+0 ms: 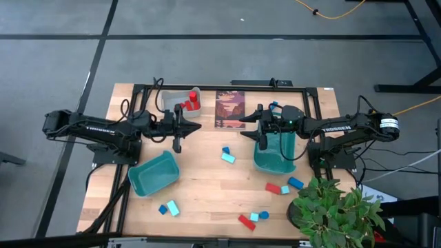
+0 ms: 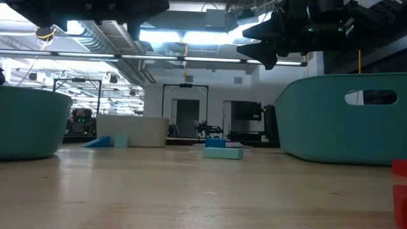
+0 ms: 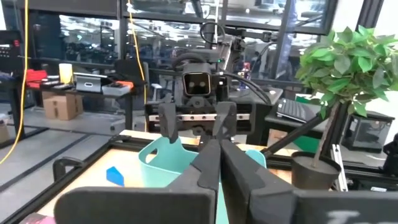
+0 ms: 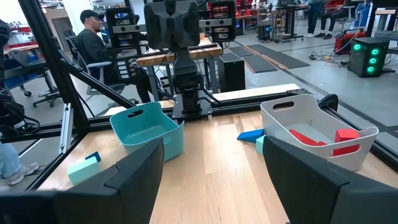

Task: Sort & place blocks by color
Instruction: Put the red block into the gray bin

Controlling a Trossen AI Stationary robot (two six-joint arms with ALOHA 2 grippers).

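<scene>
Red, dark blue and light cyan blocks lie scattered on the wooden table: a cyan and blue pair (image 1: 226, 155) in the middle, and a red (image 1: 273, 187), cyan (image 1: 284, 189) and blue one (image 1: 296, 182) by the plant. More blocks (image 1: 253, 218) and a blue-cyan pair (image 1: 169, 208) lie near the front edge. Red blocks (image 1: 187, 103) rest in the grey bin (image 1: 180, 96). My left gripper (image 1: 197, 127) (image 3: 214, 152) hovers shut, in front of the grey bin. My right gripper (image 1: 247, 133) (image 4: 214, 180) hovers open at the left rim of a teal bin (image 1: 275, 155). Both grippers hold nothing.
A second teal bin (image 1: 154, 173) sits tilted at front left. A dark picture card (image 1: 231, 109) lies at the far edge between the arms, and a blue block (image 1: 274, 105) lies beside it. A potted plant (image 1: 334, 210) stands at the front right corner. Bare wood shows mid-table.
</scene>
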